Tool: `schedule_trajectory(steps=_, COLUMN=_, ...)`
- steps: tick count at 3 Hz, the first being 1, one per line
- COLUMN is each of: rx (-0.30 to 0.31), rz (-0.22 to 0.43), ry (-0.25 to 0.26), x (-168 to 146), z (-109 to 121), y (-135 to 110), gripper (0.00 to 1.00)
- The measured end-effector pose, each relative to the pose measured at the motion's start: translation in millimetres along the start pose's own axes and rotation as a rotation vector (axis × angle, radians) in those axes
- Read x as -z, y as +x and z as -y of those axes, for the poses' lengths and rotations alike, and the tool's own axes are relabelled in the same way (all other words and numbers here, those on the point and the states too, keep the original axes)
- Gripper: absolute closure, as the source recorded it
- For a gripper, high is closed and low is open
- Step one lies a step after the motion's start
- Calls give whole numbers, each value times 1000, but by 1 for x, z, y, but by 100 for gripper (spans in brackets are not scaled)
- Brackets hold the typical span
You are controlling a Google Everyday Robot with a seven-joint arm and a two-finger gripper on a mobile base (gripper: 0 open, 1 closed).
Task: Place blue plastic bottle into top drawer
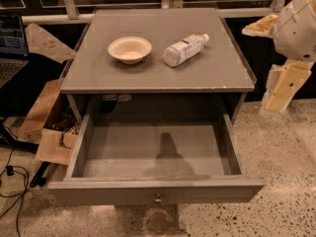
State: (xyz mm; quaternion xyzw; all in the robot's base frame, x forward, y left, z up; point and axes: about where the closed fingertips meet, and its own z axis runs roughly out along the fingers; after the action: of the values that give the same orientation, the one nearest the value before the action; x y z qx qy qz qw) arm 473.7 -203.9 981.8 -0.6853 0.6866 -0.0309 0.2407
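Observation:
The blue plastic bottle [184, 49] lies on its side on the grey cabinet top [158, 75], to the right of the cream bowl, with its white cap pointing to the back right. The top drawer [157, 162] is pulled out wide open below the cabinet top, its inside bare, with a small metal knob on its front [158, 199]. My arm and gripper [282, 86] hang at the far right of the view, beside the cabinet's right side, apart from the bottle and the drawer, holding nothing that I can see.
A cream round bowl [130, 49] stands on the cabinet top, left of the bottle. Cardboard boxes [49, 132] and cables [12, 174] lie on the floor at the left. A laptop [11, 43] sits at the far left. A railing runs behind the cabinet.

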Motion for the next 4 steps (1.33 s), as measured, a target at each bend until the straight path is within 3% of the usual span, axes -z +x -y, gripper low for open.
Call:
schedule_trajectory(steps=2, rx=340, rz=103, ry=9, x=-19, z=48, y=-11, gripper=0)
schedule_trajectory(steps=3, rx=439, rz=106, ry=21, x=-17, z=52, y=-13, gripper=0)
schedule_trajectory(steps=4, rx=437, rz=106, ry=21, x=-18, z=52, y=-13, gripper=0)
